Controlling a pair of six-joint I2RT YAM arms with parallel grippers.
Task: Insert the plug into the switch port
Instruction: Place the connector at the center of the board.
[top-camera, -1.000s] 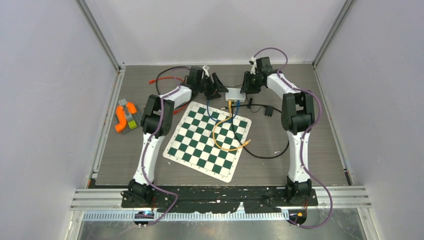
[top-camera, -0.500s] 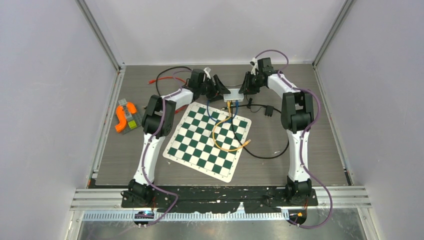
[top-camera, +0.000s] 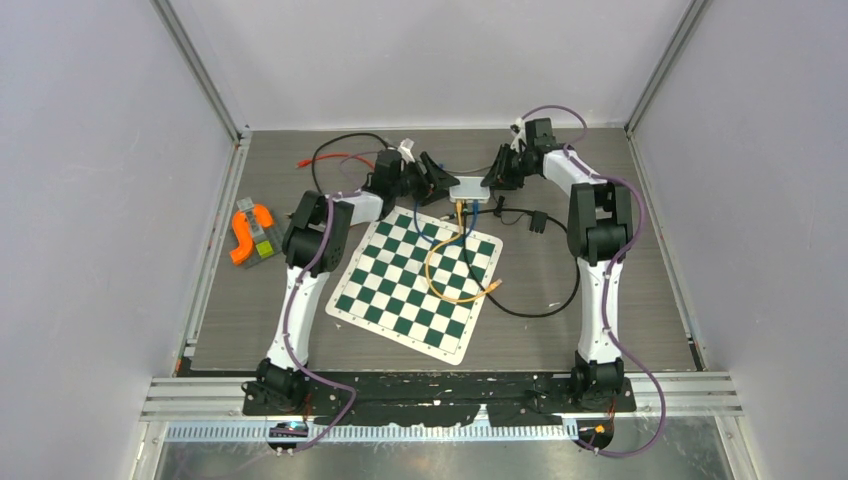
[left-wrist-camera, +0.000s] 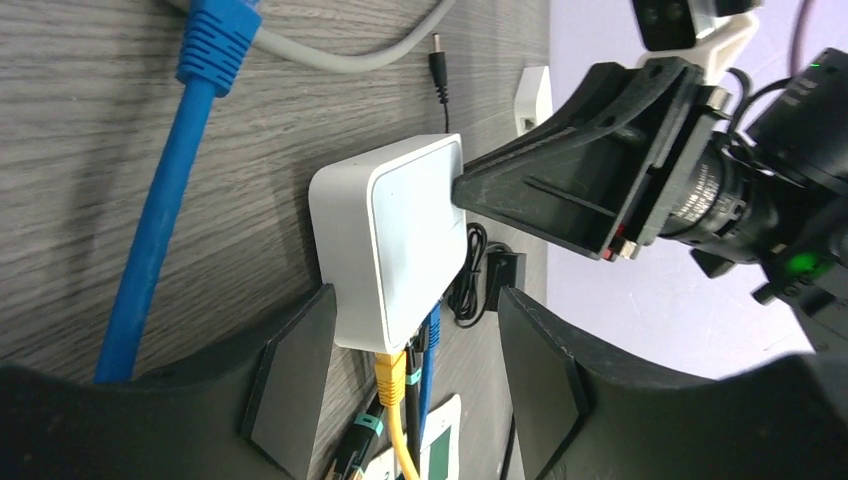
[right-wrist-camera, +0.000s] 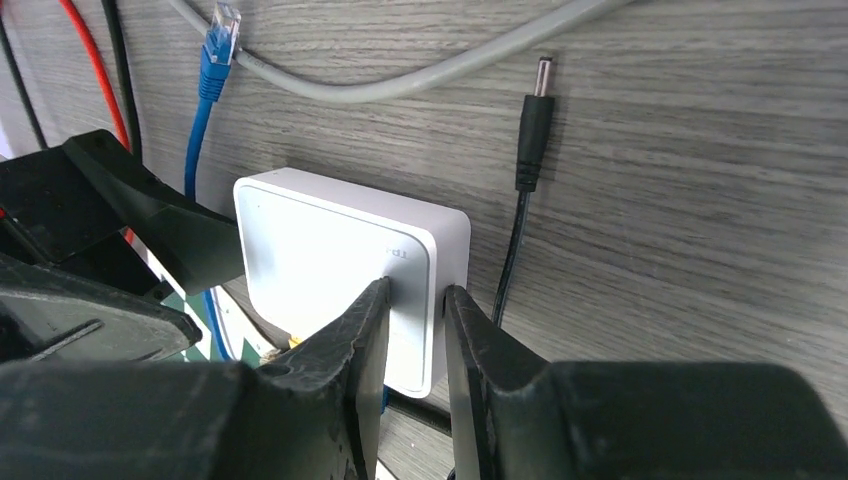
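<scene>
Starting at the near edge of the table (top-camera: 620, 300): both arms are bolted there and reach way out toward the far edge. In the middle lies a green-and-white chess mat (top-camera: 400, 290), turned a bit. A yellow cable (top-camera: 437, 275) loops over it, with its free end by the mat's right edge. A black cable (top-camera: 540, 310) curls over the bare table right of the mat, and there's an orange piece (top-camera: 243, 235) near the left edge.

Just past the mat's far corner sits the white switch (left-wrist-camera: 390, 225), lying flat with its ports facing the near edge. A yellow plug (left-wrist-camera: 392, 368) is seated in one port and a blue plug (left-wrist-camera: 431, 335) is in a port further along.

The left gripper (left-wrist-camera: 415, 300) comes in from the left with its jaws spread wide around the port end of the switch. One finger looks to be touching the switch's corner and the other stands clear, so it's gripping nothing. The right gripper (right-wrist-camera: 417, 292) meets the switch from the right. Its fingers are down to a narrow slit, with the tips at the switch's right edge and that edge pinched between them.

Beyond the switch, toward the far edge, a loose blue plug (right-wrist-camera: 218, 25) lies in no port, next to a gray cable (right-wrist-camera: 450, 70). A black barrel plug (right-wrist-camera: 533, 120) lies just beside the switch, and a red cable (top-camera: 335, 157) sits off to the left.
</scene>
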